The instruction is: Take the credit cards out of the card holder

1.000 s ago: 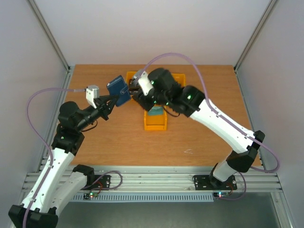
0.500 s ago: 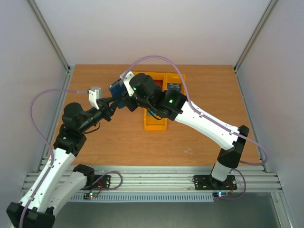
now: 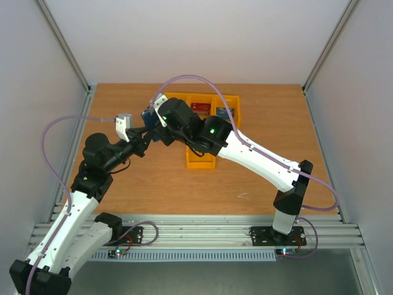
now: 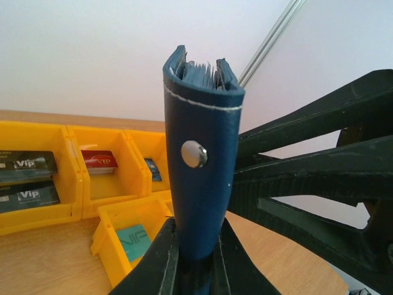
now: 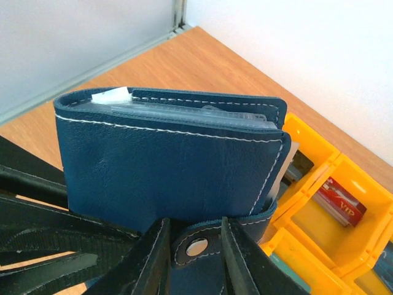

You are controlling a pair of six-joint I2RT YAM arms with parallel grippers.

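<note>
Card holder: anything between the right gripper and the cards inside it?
Yes: the card holder is folded shut around its sleeves; only their edges show at the top. The left gripper clamps its lower end, and its tab lies between the right gripper fingers.

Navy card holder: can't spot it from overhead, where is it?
In the top view the dark navy-blue wallet-like card holder is held upright above the wooden table by the left gripper, just left of the yellow plastic bins.
</note>
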